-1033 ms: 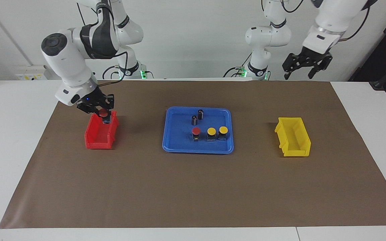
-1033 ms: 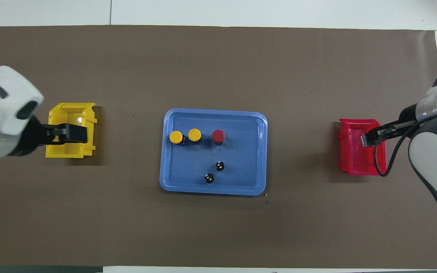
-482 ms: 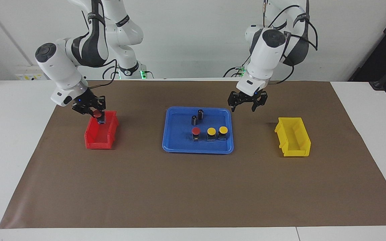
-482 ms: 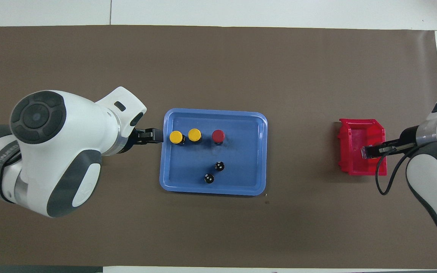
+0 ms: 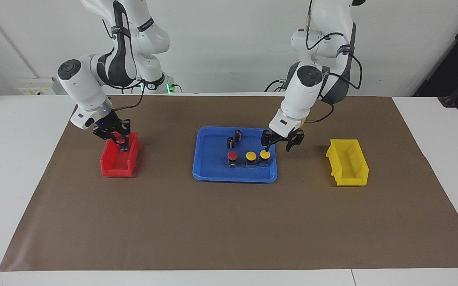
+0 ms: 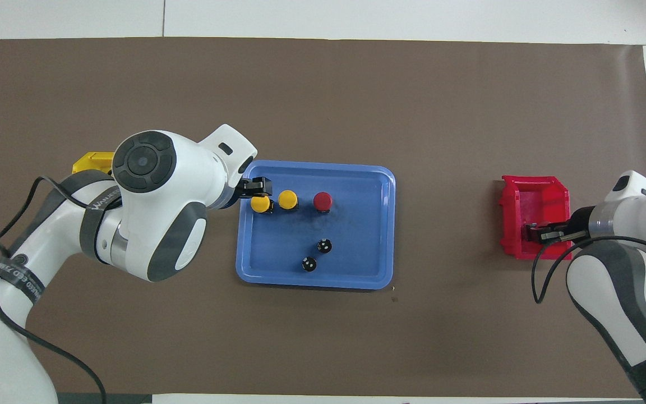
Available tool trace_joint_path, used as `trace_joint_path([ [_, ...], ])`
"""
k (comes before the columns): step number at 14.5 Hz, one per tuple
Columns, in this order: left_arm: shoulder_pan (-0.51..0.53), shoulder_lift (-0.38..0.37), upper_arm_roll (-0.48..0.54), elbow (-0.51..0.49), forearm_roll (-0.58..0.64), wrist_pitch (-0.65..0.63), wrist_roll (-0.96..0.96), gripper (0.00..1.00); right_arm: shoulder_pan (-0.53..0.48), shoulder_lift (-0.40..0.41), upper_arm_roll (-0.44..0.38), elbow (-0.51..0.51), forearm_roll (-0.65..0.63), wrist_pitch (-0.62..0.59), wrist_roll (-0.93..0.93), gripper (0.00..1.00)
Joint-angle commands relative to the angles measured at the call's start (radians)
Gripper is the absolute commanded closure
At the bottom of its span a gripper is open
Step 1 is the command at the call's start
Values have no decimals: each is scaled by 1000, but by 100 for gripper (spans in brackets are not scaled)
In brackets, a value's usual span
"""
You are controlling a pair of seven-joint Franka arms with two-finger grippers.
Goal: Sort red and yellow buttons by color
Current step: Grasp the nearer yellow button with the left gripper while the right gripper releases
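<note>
On the blue tray (image 5: 213, 174) stand a red button (image 5: 232, 155) and two yellow buttons (image 5: 251, 155) in a row. My left gripper (image 5: 278, 147) is open, low over the tray's edge toward the left arm's end. One of its fingertips (image 5: 267, 149) is just above the outer yellow button (image 5: 264, 153). From overhead, this gripper (image 6: 255, 191) sits beside that button (image 6: 260, 203). My right gripper (image 5: 118, 140) is shut on another red button (image 5: 121, 139), low inside the red bin (image 5: 111, 167) at the end nearer to the robots.
Two small black cylinders (image 5: 231, 142) (image 5: 238, 135) stand in the tray, nearer to the robots than the buttons. A yellow bin (image 5: 348, 163) sits toward the left arm's end of the brown mat (image 5: 229, 230). Overhead, the left arm hides most of that bin (image 6: 92, 163).
My left arm has swung from above the yellow bin to the tray and come down by the outer yellow button. My right gripper has sunk lower into the red bin with its button.
</note>
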Motion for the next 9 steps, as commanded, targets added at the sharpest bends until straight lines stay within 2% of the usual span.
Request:
trace_joint_path([
  [1,-38,31,17,13,-14,31,-29,14,-14,-15,6,-35,26,29,-47,78],
  [4,-53,45,19,5,-14,35,-47,14,-14,-16,6,-41,26,36,-47,78],
  [6,-53,45,19,2,-14,21,-47,19,-16,-16,6,-56,26,73,-48,78],
  [7,-53,43,19,0,-14,20,-47,23,-19,-18,6,-68,26,88,-48,75],
  [9,-53,43,19,-7,-14,23,-47,26,-20,-21,6,-75,26,90,-50,62],
])
